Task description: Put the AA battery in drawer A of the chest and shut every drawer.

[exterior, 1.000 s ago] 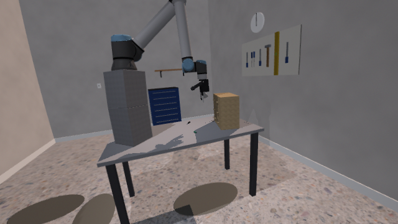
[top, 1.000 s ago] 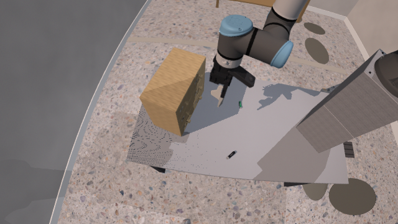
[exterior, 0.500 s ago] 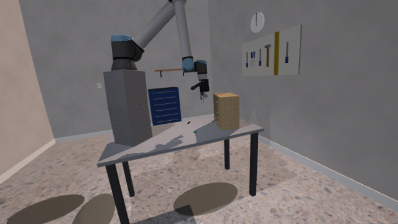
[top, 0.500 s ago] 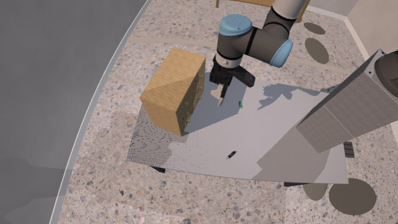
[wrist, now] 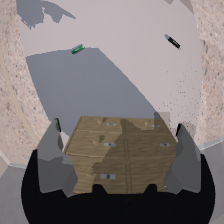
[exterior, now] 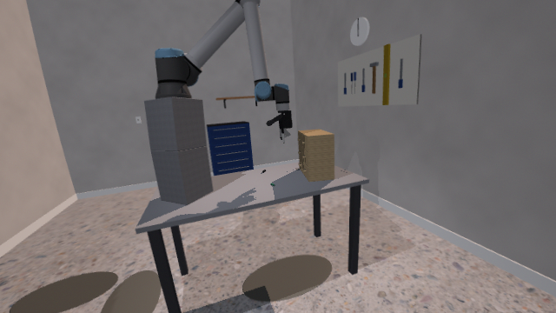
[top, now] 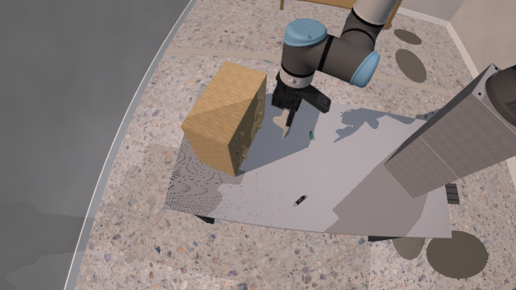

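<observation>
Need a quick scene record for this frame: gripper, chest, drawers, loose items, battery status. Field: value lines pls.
gripper: open, nothing held, in front of and above chest
chest: wooden, upright at one end of table
drawers: all look shut
drawer A: cannot tell which, labels too small
green item: on table, in front of chest, partly in shadow
black item: on table, apart from green item
battery: not in chest as far as visible; which item it is, cannot tell
</observation>
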